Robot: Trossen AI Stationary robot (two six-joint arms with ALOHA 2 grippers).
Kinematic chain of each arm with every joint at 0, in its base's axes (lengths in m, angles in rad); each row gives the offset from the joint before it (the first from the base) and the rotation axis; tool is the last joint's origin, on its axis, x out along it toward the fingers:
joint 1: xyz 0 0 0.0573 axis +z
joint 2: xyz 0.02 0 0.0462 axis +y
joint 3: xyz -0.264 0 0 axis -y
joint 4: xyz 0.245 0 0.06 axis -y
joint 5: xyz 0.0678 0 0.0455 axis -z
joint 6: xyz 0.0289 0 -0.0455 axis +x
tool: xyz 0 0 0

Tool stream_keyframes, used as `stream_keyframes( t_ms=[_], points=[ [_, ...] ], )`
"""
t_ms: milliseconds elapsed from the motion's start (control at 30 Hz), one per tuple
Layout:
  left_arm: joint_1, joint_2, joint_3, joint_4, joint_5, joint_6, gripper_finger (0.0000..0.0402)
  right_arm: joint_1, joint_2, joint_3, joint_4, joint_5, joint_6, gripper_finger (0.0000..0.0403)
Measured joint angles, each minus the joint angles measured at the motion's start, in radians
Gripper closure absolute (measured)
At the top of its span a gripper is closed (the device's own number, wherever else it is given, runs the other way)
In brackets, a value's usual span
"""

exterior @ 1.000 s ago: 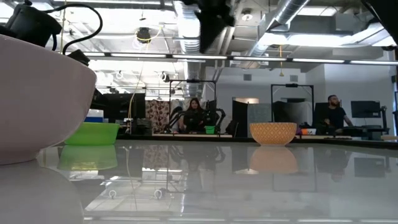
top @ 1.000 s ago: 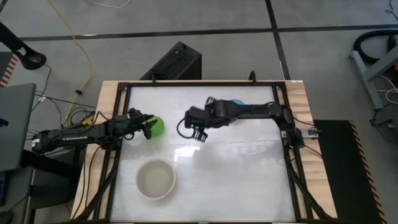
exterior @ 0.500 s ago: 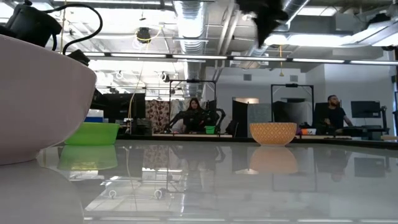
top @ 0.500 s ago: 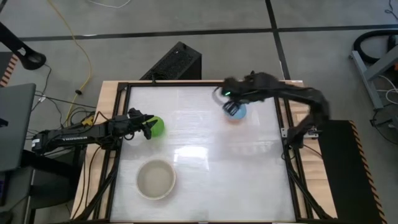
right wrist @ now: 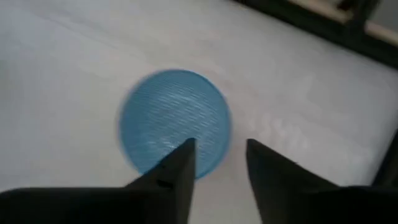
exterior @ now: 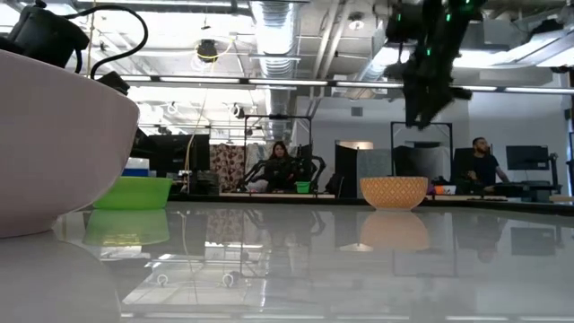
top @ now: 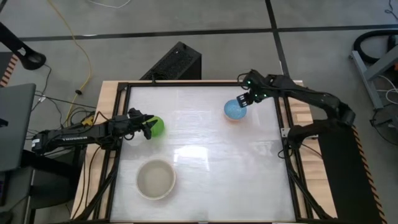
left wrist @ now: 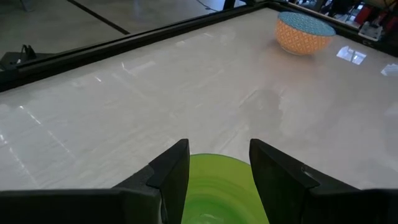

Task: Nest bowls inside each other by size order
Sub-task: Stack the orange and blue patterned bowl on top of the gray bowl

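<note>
We hang right gripper (top: 244,99) over blue bowl (top: 234,110), jaws apart straddling rim for pickup; left gripper (top: 148,126) jaws apart around green bowl (top: 157,126); cream bowl (top: 155,179) waits as base

Bright overhead glare, blurred right-wrist view.

Robotics lab, exposed ceiling ducts (exterior: 269,27), seated people (exterior: 280,166) at workstations, cabled floor

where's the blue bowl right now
In the high view the blue bowl sits on the table's far right part, just beside the right end effector, well apart from the green bowl.
</note>
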Motion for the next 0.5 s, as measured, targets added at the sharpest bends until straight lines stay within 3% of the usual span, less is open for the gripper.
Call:
stream_keyframes(
  t_ms=[233, 367, 500],
  points=[
    [0.0, 0.0, 0.0, 0.0, 0.0, 0.0, 0.0244, -0.047, 0.12, -0.044, 0.016, -0.016, -0.052, 0.0126],
    [0.0, 0.0, 0.0, 0.0, 0.0, 0.0, 0.0244, -0.047, 0.171, -0.044, 0.034, -0.088, -0.095, 0.0102],
    [0.0, 0.0, 0.0, 0.0, 0.0, 0.0, 0.0244, -0.044, 0.218, -0.044, 0.053, -0.096, -0.112, 0.0097]
  ],
)
